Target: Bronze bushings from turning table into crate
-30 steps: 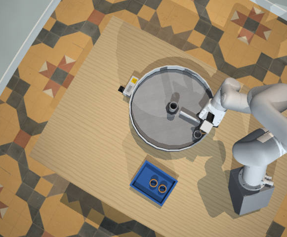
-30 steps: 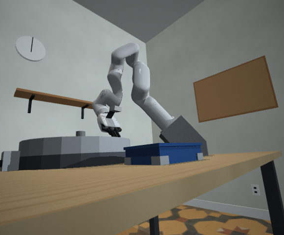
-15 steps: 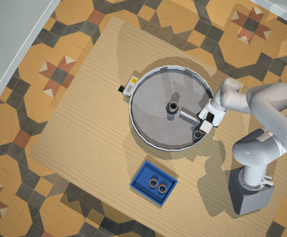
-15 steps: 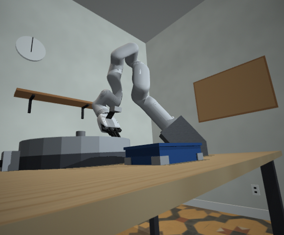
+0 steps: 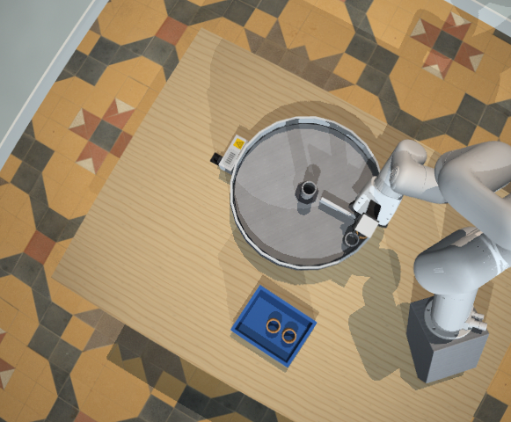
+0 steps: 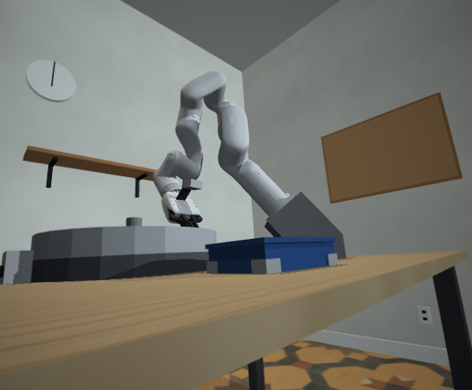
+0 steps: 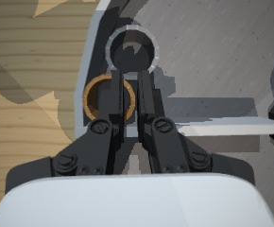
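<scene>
Bronze three, steel one

Three bronze bushings are visible: two in the crate [image 5: 246,309] [image 6: 236,257], the left one [image 5: 266,325] and the right one [image 5: 282,336], and a third bronze bushing [image 5: 362,236] [image 7: 85,96] on the turning table [image 5: 231,200] [image 6: 118,241] [image 7: 83,71]. One steel bushing [image 5: 345,239] [image 7: 109,51] shows there too. The scene has one crate, one turning table, one wooden table [image 5: 155,204] [image 6: 227,310] [image 7: 28,151] and one robot arm [image 5: 455,267] [image 6: 233,130]. In the exterior view, one clock [image 6: 51,90] and one shelf [image 6: 88,163] with two brackets are at left; one brown board [image 6: 391,146] and one wall outlet [image 6: 424,315] are at right.

Bronze bushing [image 7: 85,96] partly behind fingers
</scene>
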Robot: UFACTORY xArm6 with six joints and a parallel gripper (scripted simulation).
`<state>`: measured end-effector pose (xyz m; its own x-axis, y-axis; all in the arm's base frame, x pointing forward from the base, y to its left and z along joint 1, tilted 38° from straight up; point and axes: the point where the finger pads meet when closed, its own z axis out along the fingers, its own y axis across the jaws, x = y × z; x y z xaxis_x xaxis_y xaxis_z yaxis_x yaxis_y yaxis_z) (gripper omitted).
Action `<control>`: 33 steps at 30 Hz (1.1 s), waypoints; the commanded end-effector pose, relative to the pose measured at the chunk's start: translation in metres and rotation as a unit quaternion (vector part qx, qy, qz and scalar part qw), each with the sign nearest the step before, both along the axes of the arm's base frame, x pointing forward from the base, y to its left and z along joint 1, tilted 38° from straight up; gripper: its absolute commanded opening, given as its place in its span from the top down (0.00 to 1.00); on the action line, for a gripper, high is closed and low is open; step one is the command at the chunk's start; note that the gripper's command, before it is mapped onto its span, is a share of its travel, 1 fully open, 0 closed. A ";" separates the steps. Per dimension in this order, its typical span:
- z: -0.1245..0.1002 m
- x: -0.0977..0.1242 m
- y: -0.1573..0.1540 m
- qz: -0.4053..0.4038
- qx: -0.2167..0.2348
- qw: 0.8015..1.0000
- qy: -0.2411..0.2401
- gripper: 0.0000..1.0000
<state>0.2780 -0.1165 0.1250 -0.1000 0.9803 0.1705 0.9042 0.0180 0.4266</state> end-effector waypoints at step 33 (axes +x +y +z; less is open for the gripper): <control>-0.001 0.002 -0.001 0.000 -0.001 1.000 -0.001 1.00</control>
